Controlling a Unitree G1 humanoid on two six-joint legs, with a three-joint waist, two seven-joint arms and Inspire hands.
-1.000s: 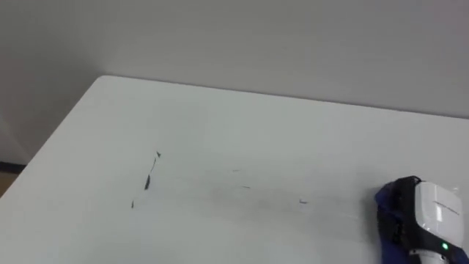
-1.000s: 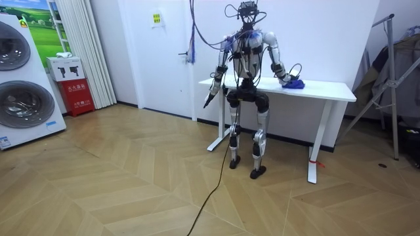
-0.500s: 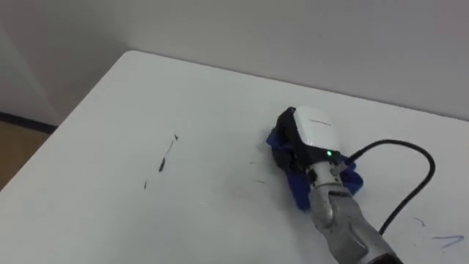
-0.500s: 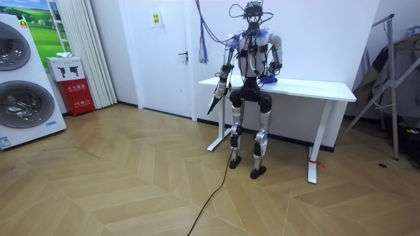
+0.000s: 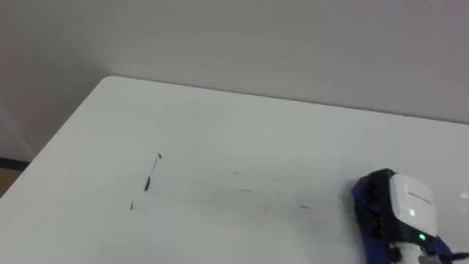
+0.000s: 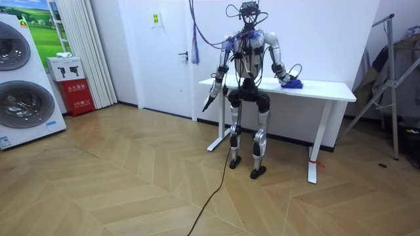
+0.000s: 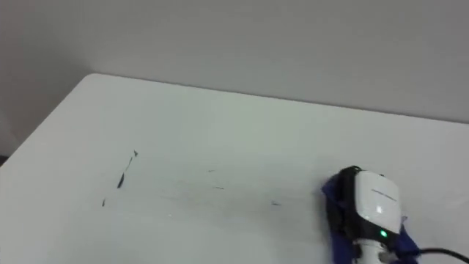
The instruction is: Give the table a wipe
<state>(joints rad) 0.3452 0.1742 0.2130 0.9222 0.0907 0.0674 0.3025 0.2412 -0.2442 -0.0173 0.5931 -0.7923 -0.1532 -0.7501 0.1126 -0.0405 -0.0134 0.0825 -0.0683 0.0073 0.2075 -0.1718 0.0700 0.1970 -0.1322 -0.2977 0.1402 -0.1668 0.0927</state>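
Observation:
I stand at the white table (image 5: 220,110), facing the wall. My right hand (image 5: 405,207) rests on the tabletop at the lower right of the eye views, its dark fingers curled down onto a bunched blue cloth (image 5: 362,196) that sticks out from under it. In the right eye view the right hand (image 7: 372,202) covers most of the blue cloth (image 7: 331,196). Short dark marks (image 5: 149,180) lie on the table's left part, and fainter streaks (image 5: 302,206) lie just left of the cloth. My left hand (image 6: 207,103) hangs by my side with straight fingers, away from the table.
The table's left corner (image 5: 102,79) and far edge meet a plain wall. In the room view the table (image 6: 328,89) stands against the wall, with a washing machine (image 6: 20,78) far off at the room view's left and a metal stand (image 6: 394,85) at its right.
My right hand has swept the cloth from the table's middle back to the right. The eye views shifted with my head. The dark marks on the left are unchanged.

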